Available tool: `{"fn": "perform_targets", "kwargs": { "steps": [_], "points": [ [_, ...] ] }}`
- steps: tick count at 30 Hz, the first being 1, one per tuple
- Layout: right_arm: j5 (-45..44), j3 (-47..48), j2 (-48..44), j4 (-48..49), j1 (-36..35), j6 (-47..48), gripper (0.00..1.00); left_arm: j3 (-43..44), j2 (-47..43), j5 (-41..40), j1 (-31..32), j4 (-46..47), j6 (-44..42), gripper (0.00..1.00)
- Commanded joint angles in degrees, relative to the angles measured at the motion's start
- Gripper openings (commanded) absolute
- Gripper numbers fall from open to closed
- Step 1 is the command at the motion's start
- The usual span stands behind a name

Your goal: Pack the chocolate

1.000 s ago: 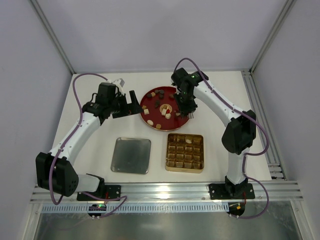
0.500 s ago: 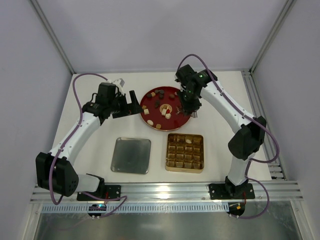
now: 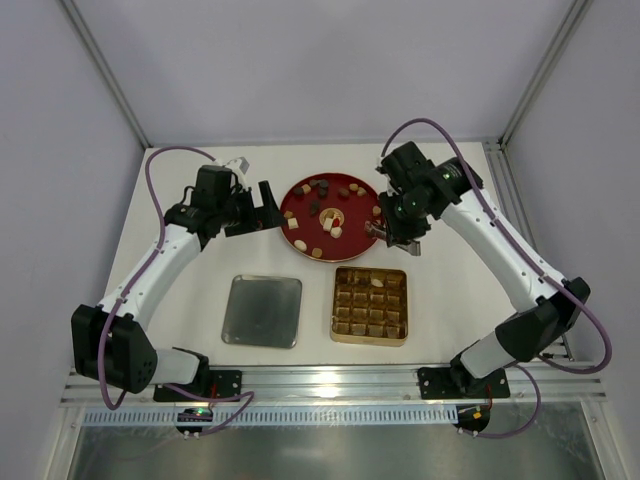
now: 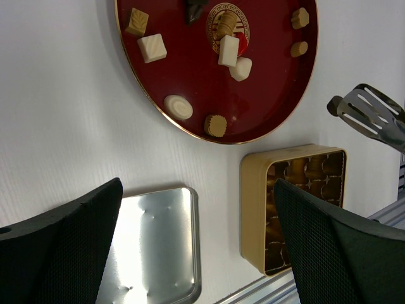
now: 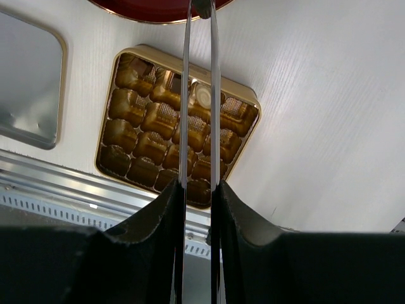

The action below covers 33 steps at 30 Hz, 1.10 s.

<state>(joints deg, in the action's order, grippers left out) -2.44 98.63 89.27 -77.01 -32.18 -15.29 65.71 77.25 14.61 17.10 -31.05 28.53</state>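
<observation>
The red plate [image 3: 356,207] [image 4: 190,69] holds several loose chocolate pieces [image 3: 330,222] [image 4: 229,50], tan, dark and cream. The gold gridded tin [image 3: 369,341] [image 5: 166,57] lies near of it with one cream chocolate [image 3: 377,283] [image 5: 202,95] in a far-row cell. My right gripper [image 3: 398,232] [image 5: 197,190] is shut on metal tongs [image 5: 200,95] [image 4: 370,114], just off the plate's right edge and above the tin's far side. A small dark piece [image 5: 202,7] sits pinched at the tong tips. My left gripper [image 3: 262,205] [image 4: 196,247] hangs open left of the plate, holding nothing.
A flat silver lid [image 3: 262,311] [image 4: 152,247] lies left of the tin. An aluminium rail [image 3: 330,382] runs along the table's near edge by the arm bases. Grey walls with metal posts close in the sides and back.
The right arm has swung the tongs from over the plate's right part out past its rim toward the tin. The left arm has not moved.
</observation>
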Motion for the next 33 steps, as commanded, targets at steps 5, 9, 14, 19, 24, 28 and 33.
{"fn": "perform_targets", "kwargs": {
  "steps": [5,9,14,19,24,28,33],
  "points": [
    [1.2,-6.7,-8.2,-3.6,-1.7,-3.0,0.29,-0.1,-0.4,1.1,-0.4,2.0,0.6,1.0],
    [1.1,-10.0,-11.3,-4.0,-3.4,-4.4,0.29,-0.2,-0.5,1.2,-0.4,2.0,0.6,1.0],
    [1.0,-12.3,-13.9,-5.0,-4.8,-6.2,0.29,-0.2,-0.5,1.1,-0.4,2.0,0.6,1.0],
    [0.8,-15.0,-17.2,-6.1,-5.7,-7.8,0.29,-0.2,-0.6,1.1,-0.4,2.1,0.6,1.0],
    [0.6,-16.1,-19.7,-7.4,-6.3,-9.3,0.29,-0.3,-0.6,1.1,-0.4,2.0,0.6,1.0],
    [0.9,-18.1,-21.3,-7.1,-7.0,-10.3,0.29,-0.2,-0.6,1.0,-0.4,2.0,0.6,1.0],
    [1.1,-22.1,-22.7,-5.0,-7.7,-11.3,0.29,-0.5,-1.0,0.9,-0.4,2.0,0.5,1.0]
  ]
}}
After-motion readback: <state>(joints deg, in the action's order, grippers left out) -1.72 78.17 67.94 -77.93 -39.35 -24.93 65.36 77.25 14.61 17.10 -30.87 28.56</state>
